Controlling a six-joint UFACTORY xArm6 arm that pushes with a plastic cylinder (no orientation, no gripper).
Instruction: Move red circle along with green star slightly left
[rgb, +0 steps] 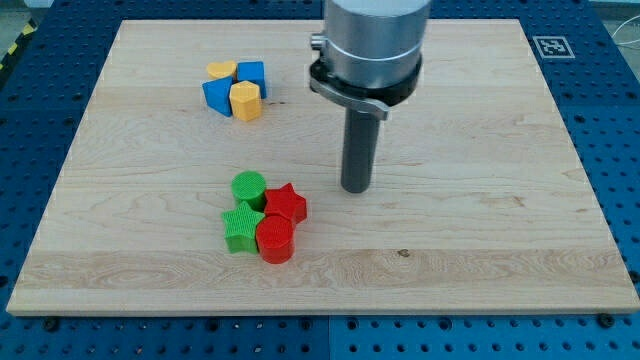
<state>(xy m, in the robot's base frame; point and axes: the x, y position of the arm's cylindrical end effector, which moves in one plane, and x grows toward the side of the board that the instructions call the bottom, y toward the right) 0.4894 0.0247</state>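
The red circle (275, 240) lies below the board's middle, touching the green star (241, 228) on its left. A red star (286, 205) sits just above the red circle and a green circle (248, 188) sits above the green star; the four form one tight cluster. My tip (356, 188) rests on the board to the right of the cluster, level with the green circle, with a gap between it and the red star.
A second cluster sits at the board's upper left: a yellow heart (221, 70), a blue block (251, 74), another blue block (216, 95) and a yellow hexagon (245, 100). The wooden board (480, 150) lies on a blue perforated table.
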